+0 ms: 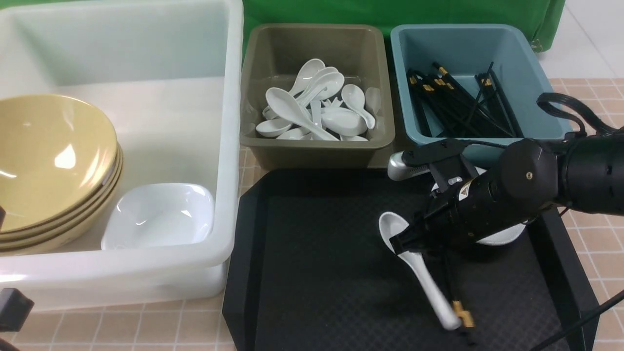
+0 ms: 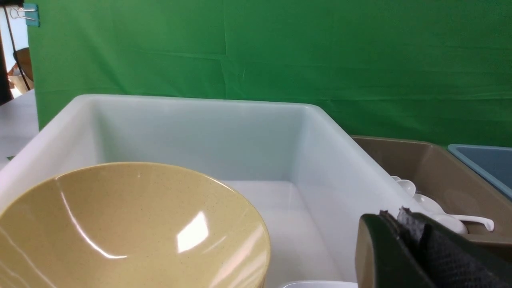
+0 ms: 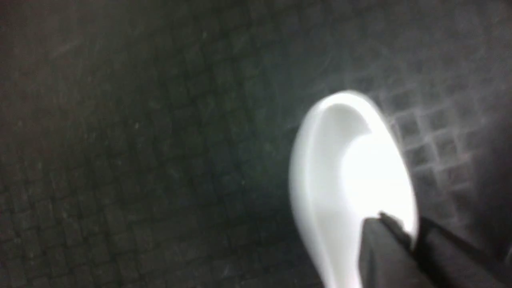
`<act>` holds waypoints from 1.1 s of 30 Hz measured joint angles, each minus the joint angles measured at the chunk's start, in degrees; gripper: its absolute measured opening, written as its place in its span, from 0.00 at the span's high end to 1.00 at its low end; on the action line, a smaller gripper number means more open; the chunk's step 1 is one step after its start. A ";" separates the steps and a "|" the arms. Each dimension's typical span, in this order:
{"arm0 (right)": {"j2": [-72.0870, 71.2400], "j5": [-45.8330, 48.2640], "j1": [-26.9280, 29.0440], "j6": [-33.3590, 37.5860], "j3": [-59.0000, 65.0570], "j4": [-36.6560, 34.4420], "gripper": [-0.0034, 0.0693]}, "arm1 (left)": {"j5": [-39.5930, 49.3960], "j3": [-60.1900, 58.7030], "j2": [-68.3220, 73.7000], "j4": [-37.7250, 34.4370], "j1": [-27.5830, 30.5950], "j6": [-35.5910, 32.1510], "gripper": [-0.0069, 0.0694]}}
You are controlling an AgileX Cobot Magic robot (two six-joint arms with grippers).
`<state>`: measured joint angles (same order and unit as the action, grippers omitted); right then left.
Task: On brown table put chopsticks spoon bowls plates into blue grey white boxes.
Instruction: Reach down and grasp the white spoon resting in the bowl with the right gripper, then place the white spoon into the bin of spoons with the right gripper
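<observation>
Mostly sorted: right fingers (image 3: 380,256) pinch a spoon (image 1: 420,273), plate (image 1: 507,237) and chopsticks (image 1: 460,312) beside them are left; left fingers (image 2: 384,256) pressed together.

A green cloth (image 2: 280,60) hangs across the back as a backdrop, evenly lit and creased in faint straight folds. At one edge a metal clip (image 2: 18,13) sits on a teal patch (image 2: 32,10) — past that edge a brighter room (image 2: 14,76) shows, too blurred to read. In the front view, pale floor (image 1: 592,44) lies beyond the cloth's far right corner.
</observation>
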<state>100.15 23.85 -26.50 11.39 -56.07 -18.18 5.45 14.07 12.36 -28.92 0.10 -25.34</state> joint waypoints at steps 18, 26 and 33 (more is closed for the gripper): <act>-1.50 -19.26 -1.11 7.46 -19.08 -0.99 0.86 | 0.00 0.00 0.00 -0.01 0.00 0.00 0.88; 13.33 -30.95 -1.16 11.77 -36.18 -1.82 0.77 | 0.00 -0.29 0.00 -0.06 0.00 0.00 0.88; 18.49 -1.62 1.92 18.39 -45.33 -1.49 0.42 | 0.00 -1.27 0.00 0.05 0.00 0.00 0.88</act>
<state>118.64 22.22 -24.57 29.78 -101.40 -19.67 5.45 12.80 12.36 -28.87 0.10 -25.34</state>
